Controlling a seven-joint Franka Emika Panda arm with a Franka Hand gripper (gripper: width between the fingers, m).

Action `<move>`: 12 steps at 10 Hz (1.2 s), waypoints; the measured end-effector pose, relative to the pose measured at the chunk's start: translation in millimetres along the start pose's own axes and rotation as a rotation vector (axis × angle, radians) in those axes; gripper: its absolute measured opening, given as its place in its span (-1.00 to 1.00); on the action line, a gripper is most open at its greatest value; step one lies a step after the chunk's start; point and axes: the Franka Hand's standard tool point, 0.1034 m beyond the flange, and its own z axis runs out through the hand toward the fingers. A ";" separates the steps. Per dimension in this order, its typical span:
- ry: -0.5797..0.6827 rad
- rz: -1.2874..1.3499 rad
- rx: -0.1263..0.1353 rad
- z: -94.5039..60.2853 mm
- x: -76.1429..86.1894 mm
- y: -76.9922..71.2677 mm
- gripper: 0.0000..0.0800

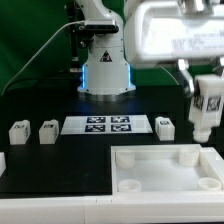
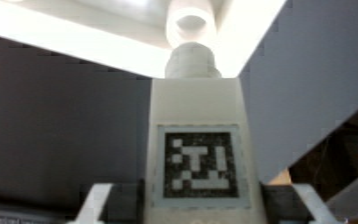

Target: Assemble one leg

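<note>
Nearest me, at about half past four, the white tabletop (image 1: pixel 165 172) lies rim-up, and no corner that I can see has a leg fitted. Just above its far right corner, at about three o'clock, the gripper (image 1: pixel 206 92) hangs with its jaws clamped on the leg (image 1: pixel 207 120), clear of the table. In the wrist view the leg's narrow tip points at the tabletop. Further back, three spare legs (image 1: pixel 47 130) flank the marker board (image 1: pixel 108 125). By my reckoning the pick-up is done, and seating and twisting the leg in remain.
</note>
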 end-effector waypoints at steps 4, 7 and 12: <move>-0.035 -0.026 0.013 38.2 -6.0 16.3 -0.27; -0.033 -0.027 0.026 50.3 -0.9 3.2 -0.27; 0.016 -0.049 0.025 48.1 -7.9 -11.4 -0.27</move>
